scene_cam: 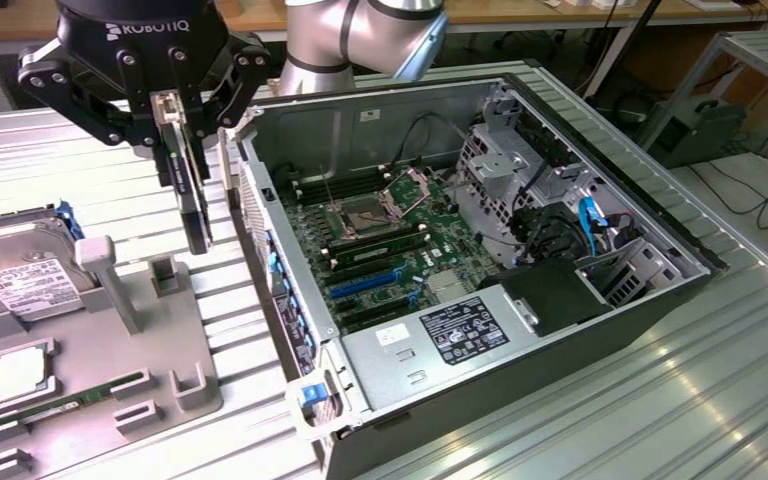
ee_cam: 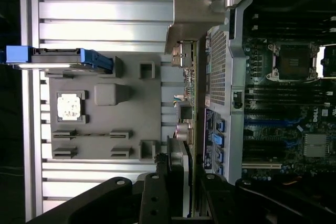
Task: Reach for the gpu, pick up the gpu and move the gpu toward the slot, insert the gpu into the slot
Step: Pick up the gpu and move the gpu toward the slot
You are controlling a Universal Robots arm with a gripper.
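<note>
My black gripper [scene_cam: 179, 128] is shut on the gpu [scene_cam: 192, 190], a thin dark card that hangs edge-on above the table beside the grey fixture [scene_cam: 104, 360], just off the open computer case's wall on the exterior view's left. In the wrist view the gpu [ee_cam: 188, 108] runs out from between my fingers [ee_cam: 153, 195], and its silver bracket [ee_cam: 185, 17] is at the far end. The gripper [ee_cam: 184, 187] grips the card's near end. The blue slot [scene_cam: 364, 284] lies on the green motherboard inside the case, apart from the card. The slot [ee_cam: 268, 123] is also in the wrist view.
The grey fixture carries a silver hard drive [scene_cam: 17, 272], a processor chip [scene_cam: 19, 374] and a green memory stick [scene_cam: 61, 407]. Its upright posts [scene_cam: 117, 285] stand lower than the card, off to its side. The case [scene_cam: 598, 330] holds a processor socket [scene_cam: 364, 212] and cables [scene_cam: 564, 235].
</note>
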